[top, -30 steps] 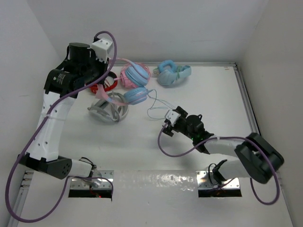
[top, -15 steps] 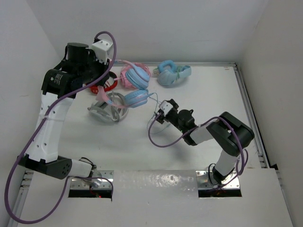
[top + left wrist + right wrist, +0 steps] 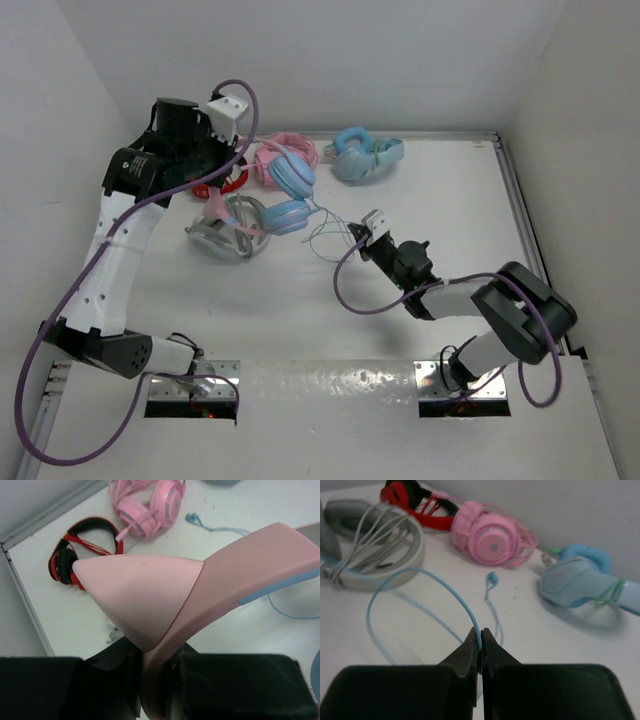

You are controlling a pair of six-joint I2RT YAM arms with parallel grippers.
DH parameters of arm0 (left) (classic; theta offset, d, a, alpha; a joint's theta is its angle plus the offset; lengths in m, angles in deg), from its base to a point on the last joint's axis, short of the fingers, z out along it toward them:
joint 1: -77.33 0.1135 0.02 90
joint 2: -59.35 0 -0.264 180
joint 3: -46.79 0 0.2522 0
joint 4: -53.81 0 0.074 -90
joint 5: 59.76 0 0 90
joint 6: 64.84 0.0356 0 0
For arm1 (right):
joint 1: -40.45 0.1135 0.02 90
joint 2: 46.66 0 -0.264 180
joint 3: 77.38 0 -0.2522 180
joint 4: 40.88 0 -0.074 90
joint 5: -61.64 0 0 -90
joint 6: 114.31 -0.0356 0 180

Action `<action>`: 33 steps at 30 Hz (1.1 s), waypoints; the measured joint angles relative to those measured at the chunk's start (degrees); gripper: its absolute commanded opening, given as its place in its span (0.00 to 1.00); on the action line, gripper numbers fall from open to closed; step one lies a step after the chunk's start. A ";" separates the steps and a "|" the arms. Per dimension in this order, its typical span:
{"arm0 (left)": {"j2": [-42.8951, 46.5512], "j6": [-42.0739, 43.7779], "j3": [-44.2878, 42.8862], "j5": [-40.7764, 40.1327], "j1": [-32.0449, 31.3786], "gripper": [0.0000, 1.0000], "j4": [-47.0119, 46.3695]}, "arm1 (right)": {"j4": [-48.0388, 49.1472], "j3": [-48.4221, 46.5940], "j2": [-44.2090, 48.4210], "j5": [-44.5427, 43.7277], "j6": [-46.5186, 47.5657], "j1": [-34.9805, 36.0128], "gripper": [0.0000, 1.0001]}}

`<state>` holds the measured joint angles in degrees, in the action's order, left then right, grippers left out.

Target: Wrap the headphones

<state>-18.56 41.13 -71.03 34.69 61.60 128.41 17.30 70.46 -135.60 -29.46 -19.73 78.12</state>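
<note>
The headphones (image 3: 289,212) have light blue earcups and a pink headband (image 3: 250,565) with a small pink ear (image 3: 135,595). My left gripper (image 3: 155,680) is shut on that headband and holds it above the table at the back left (image 3: 212,195). The thin teal cable (image 3: 420,575) loops from the earcups across the table. At mid-table my right gripper (image 3: 480,632) is shut on this cable, which rises out of the closed tips. In the top view the right gripper (image 3: 353,233) sits low, right of the cable loops (image 3: 328,238).
An all-pink pair (image 3: 272,152) and a red-and-black pair (image 3: 228,181) lie at the back left. A light blue pair (image 3: 360,156) lies at the back middle. A grey pair (image 3: 225,238) rests under the held headphones. Walls close the left, back and right sides.
The right gripper went from open to shut, pinching the teal cable, and rose slightly. The left arm shifted a little, carrying the headphones with it.
</note>
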 measured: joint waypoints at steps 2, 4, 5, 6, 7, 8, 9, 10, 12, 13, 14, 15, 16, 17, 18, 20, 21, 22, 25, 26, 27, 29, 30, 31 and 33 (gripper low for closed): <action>-0.20 2.10 2.82 0.20 -0.33 0.00 -0.35 | -3.19 -0.96 3.96 -3.04 -0.55 -0.07 0.00; -0.24 4.35 6.62 -0.17 -1.36 0.00 -0.76 | -9.11 -4.28 8.55 -5.90 -0.74 -0.48 0.00; -0.24 5.35 8.87 -0.92 -2.64 0.00 -1.14 | -12.50 -6.99 10.36 -6.91 -0.83 -0.76 0.00; -0.28 6.23 11.26 -2.01 -4.24 0.00 -1.53 | -15.19 -9.66 11.74 -7.74 -0.87 -1.22 0.00; -0.42 6.75 13.42 -3.02 -5.90 0.00 -2.05 | -17.81 -12.81 13.11 -8.48 -0.92 -1.97 0.00; -0.61 7.15 15.85 -4.09 -7.61 0.00 -2.64 | -20.65 -15.87 14.84 -9.18 -0.85 -2.73 0.00; -1.01 7.37 17.35 -4.59 -8.72 0.00 -2.82 | -21.97 -17.33 16.11 -9.38 -0.74 -3.17 0.00; -1.62 7.52 18.49 -5.05 -9.66 0.00 -2.80 | -24.09 -18.86 17.73 -9.35 -0.61 -3.58 0.00; -2.97 7.37 18.99 -5.79 -10.21 0.00 -2.95 | -28.04 -20.85 21.14 -9.09 -0.57 -3.85 0.00; -3.39 7.02 18.99 -6.58 -10.19 0.00 -3.72 | -29.81 -21.38 22.64 -8.76 -0.59 -3.80 0.00; -3.76 6.75 18.99 -7.06 -10.14 0.00 -4.24 | -31.10 -21.64 23.80 -8.66 -0.57 -3.80 0.00; -4.00 6.47 18.97 -7.72 -10.05 0.00 -5.18 | -32.68 -21.73 24.98 -8.28 -0.55 -3.78 0.00; -4.13 6.29 18.97 -8.22 -10.05 0.00 -5.79 | -34.12 -21.73 25.92 -7.98 -0.52 -3.78 0.00; -4.26 6.23 18.95 -8.72 -10.01 0.00 -6.36 | -35.28 -21.73 26.60 -7.78 -0.52 -3.78 0.00; -4.42 6.27 18.88 -8.94 -10.01 0.00 -6.64 | -36.44 -21.81 27.06 -7.61 -0.55 -3.78 0.00; -5.11 6.78 18.71 -8.92 -10.43 0.00 -6.60 | -39.32 -22.91 27.19 -7.19 -0.83 -3.78 0.00; -5.64 7.10 18.69 -8.81 -10.86 0.00 -6.56 | -41.07 -24.37 26.64 -6.75 -1.25 -3.78 0.00; -6.34 7.48 18.69 -8.85 -11.56 0.00 -6.49 | -42.47 -26.53 25.66 -6.16 -1.68 -3.80 0.00; -8.50 7.52 18.69 -8.94 -13.75 0.00 -6.40 | -46.45 -34.34 22.25 -4.17 -3.58 -3.78 0.00; -8.94 7.50 18.73 -8.94 -14.29 0.00 -6.45 | -46.71 -36.46 21.64 -3.98 -3.80 -3.78 0.00; -9.01 7.26 18.80 -9.49 -14.64 0.00 -6.58 | -46.97 -37.42 21.70 -3.48 -4.39 -3.78 0.00; -8.87 6.43 18.88 -11.19 -14.95 0.00 -7.19 | -47.39 -37.66 23.30 -3.19 -5.27 -3.78 0.00; -8.83 6.05 18.97 -12.46 -14.95 0.00 -7.87 | -47.78 -37.66 24.22 -3.21 -5.62 -3.78 0.00; -8.81 5.66 19.06 -14.21 -14.93 0.00 -8.66 | -48.17 -37.68 25.29 -3.34 -6.05 -3.78 0.00; -8.85 5.07 19.56 -17.33 -14.93 0.00 -10.10 | -48.87 -38.25 27.17 -3.43 -6.64 -3.78 0.00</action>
<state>-27.41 46.20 -51.46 17.35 46.67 118.31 -31.57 32.21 -108.44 -32.89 -26.37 74.34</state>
